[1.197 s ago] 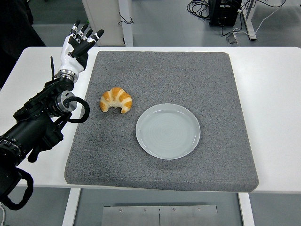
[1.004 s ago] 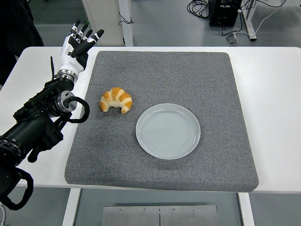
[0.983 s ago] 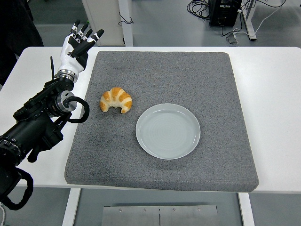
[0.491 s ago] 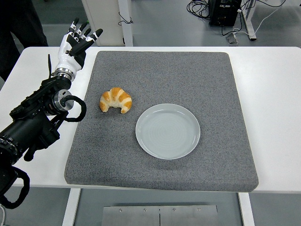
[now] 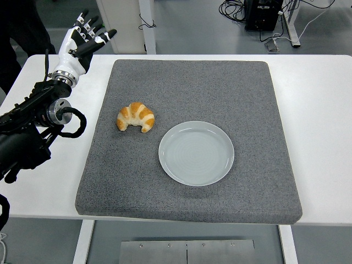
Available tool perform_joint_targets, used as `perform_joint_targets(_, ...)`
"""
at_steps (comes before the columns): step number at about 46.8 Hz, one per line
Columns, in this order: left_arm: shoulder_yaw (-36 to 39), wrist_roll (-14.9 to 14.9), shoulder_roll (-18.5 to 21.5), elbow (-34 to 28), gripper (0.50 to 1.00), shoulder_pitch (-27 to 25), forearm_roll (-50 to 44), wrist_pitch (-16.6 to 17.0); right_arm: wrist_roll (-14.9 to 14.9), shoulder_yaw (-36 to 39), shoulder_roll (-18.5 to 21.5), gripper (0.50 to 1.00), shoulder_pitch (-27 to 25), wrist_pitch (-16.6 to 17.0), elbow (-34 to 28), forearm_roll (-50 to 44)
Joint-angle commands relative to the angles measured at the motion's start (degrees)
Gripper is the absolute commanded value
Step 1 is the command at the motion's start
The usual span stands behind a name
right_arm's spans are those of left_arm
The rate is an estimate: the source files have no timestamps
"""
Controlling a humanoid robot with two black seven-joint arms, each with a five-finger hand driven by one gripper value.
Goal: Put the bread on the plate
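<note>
While one black arm reaches in from the left, its white-and-black left hand hangs above the table's far left corner with the fingers spread apart and holding nothing; I see no right arm from where I stand. One white table fills most of the scene, and one thick grey mat covers its middle, a little uneven along the near edge. On that mat sit just two things: one plate and one croissant.

The plate is round, pale grey-blue, with a shallow raised rim, and it sits slightly toward the near half of the mat. The croissant lies to the plate's left and a bit farther back, near it but not touching. It is a curved, golden-brown crescent with lighter bands across its ridges, its two tips turned toward the near edge. It lies well apart from the hand.

Beyond the table the floor is grey. Black cables trail across it beside a dark box at the top right. A white post rises behind the table's far edge, and a person's dark clothing shows in the top left corner.
</note>
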Motion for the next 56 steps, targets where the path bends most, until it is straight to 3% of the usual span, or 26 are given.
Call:
perform_joint_targets(1, 3.2, 0.02, 3.07, -2.25, 0.972, -0.49, 1.4, 1.72, -0.01, -0.01, 0.0, 1.0, 0.05, 0.0, 0.0, 0.08)
perform_joint_targets(10, 6.28, 0.28, 6.67, -4.8, 0.972, -2.86, 4.56, 1.99, -0.01, 0.08, 0.0, 1.0, 0.06, 0.0, 0.0, 0.08)
perform_joint_targets(23, 18.24, 1.6, 12.56, -12.09, 0.972, -8.4, 10.71, 2.08, -0.01, -0.01, 0.0, 1.0, -0.03, 0.0, 0.0, 0.08)
perform_joint_targets(47, 24.83, 2.83, 17.31, -21.59, 0.972, -11.57, 29.08, 2.52, -0.01, -0.01, 0.0, 1.0, 0.05, 0.0, 0.0, 0.08)
perform_joint_targets(56, 27.03, 2.83, 21.09, -27.03, 0.972, -12.88, 35.15, 2.52, -0.01, 0.08, 0.0, 1.0, 0.06, 0.0, 0.0, -0.01)
